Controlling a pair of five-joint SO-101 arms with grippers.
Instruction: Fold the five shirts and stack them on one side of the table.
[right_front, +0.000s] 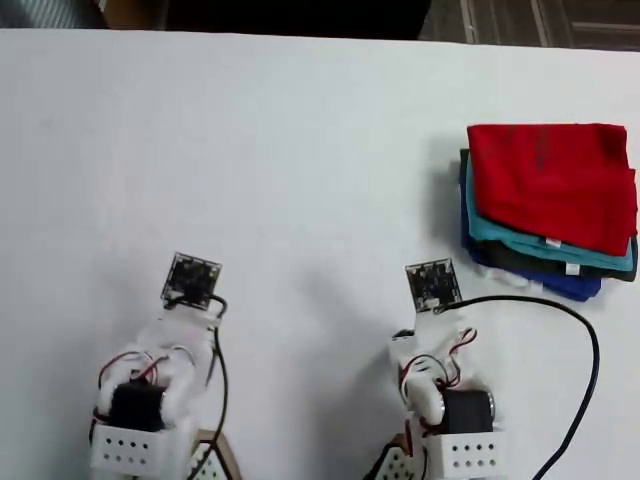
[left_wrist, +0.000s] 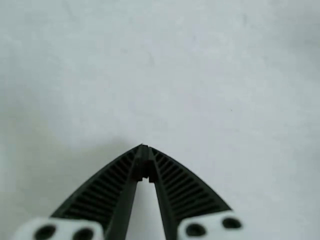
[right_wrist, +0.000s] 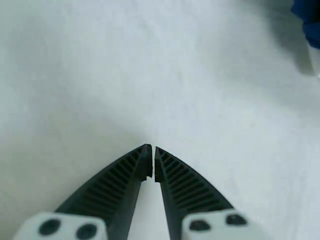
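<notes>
Fingers (left_wrist: 117, 192) of the left gripper (left_wrist: 144, 149) are seen pressed together at their tips, with nothing held between them, above the bare white worktop (left_wrist: 165, 65). Those of the right gripper (right_wrist: 153, 150) are likewise brought together, a thin slit alone being left between the tips, and nothing is pinched there. A corner of the blue shirt (right_wrist: 309, 17) is caught at the edge of the right wrist view, well apart from the tips. In the high view the left arm (right_front: 150, 395) and the right arm (right_front: 445, 400) are found side by side at the near edge of the worktop, each with a small square camera board (right_front: 192, 280) at its front end. By the blue cloth in its wrist view, the arm nearer the shirts is told as the right one. A stack of folded shirts (right_front: 550, 205) is laid at the right side of the worktop, beyond the right arm and touched by neither arm. A red shirt (right_front: 555, 175) lies on top. Beneath it, stepped out toward the near side, edges of a teal shirt (right_front: 497, 232), a dark shirt (right_front: 515, 258) and the blue shirt are shown, the blue being the lowest that can be made out. Two white tags (right_front: 552, 243) are seen at the folded edges. A black cable (right_front: 592, 370) is looped from the right arm across the worktop, near the stack.
</notes>
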